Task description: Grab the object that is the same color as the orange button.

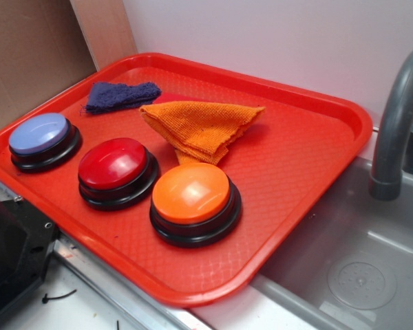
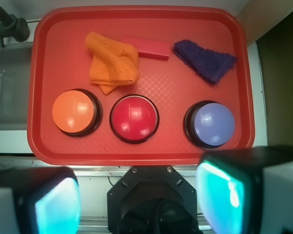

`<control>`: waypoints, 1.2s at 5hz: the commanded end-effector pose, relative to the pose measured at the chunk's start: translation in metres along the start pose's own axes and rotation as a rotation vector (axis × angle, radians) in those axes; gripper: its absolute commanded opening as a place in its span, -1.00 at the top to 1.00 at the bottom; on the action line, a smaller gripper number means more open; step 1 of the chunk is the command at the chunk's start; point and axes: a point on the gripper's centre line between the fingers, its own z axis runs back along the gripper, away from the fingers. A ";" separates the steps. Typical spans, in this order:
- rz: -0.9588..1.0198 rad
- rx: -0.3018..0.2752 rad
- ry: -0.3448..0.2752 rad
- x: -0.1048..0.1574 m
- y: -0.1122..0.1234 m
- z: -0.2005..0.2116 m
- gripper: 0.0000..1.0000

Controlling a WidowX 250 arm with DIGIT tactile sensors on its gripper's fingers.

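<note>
Overhead, tool [image 2: 139, 202] clear of tray rim [image 2: 136, 158].

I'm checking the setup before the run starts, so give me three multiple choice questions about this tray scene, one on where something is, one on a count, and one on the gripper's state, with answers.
1. In the wrist view, where does the orange cloth lie relative to the orange button?
A. Just past it, toward the tray's far edge
B. On top of it
C. Off the tray, in the sink

2. How many dome buttons sit on the red tray?
A. Two
B. Three
C. Four

3. What state is the gripper in?
A. Shut on the orange cloth
B. Shut on the blue cloth
C. Open, holding nothing

Answers:
1. A, the cloth lies bunched up on the tray just beyond the orange button.
2. B, there is the orange button, a red button and a pale blue button.
3. C, its fingers stand wide apart at the tray's near side, with nothing between them.
</note>
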 end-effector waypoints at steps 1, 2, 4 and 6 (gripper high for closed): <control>0.000 0.000 0.000 0.000 0.000 0.000 -1.00; -0.049 -0.004 -0.036 0.008 0.000 -0.006 -1.00; -0.004 -0.012 -0.105 0.053 -0.019 -0.040 -1.00; 0.080 -0.039 -0.125 0.096 -0.024 -0.102 -1.00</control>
